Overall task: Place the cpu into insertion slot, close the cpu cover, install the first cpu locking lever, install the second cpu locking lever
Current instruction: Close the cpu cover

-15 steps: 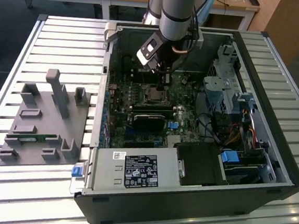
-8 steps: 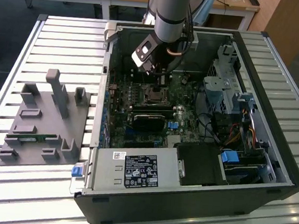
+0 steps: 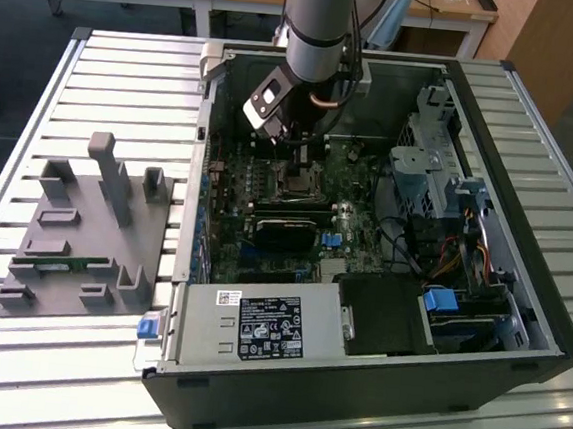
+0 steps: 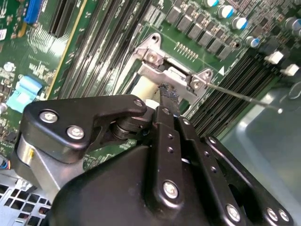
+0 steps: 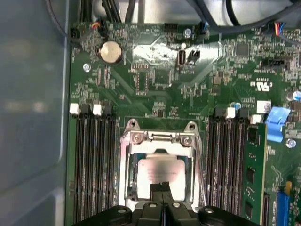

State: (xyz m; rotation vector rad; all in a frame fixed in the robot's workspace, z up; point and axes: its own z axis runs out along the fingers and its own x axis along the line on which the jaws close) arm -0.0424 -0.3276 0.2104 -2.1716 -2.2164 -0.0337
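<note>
Lowered inside the pc case (image 3: 351,396), the gripper (image 5: 162,186) is seen w/ fingers pressed together, nothing held betw. them, tips right at the cpu (image 5: 162,169); contact can't be judged. The cpu is seated in the insertion slot (image 5: 133,181) on the motherboard (image 5: 160,94), framed by the cpu cover (image 5: 126,169). A thin wire lever (image 4: 244,96) is angled away from the socket.

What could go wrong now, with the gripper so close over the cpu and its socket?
1. The gripper, shut, sits right over the cpu, which seems to lie in the insertion slot. A hard or off-centre push might tilt the chip or harm the slot.
2. In the second wrist view a thin locking lever sticks out free beside the slot. The gripper might snag or bend it.
</note>
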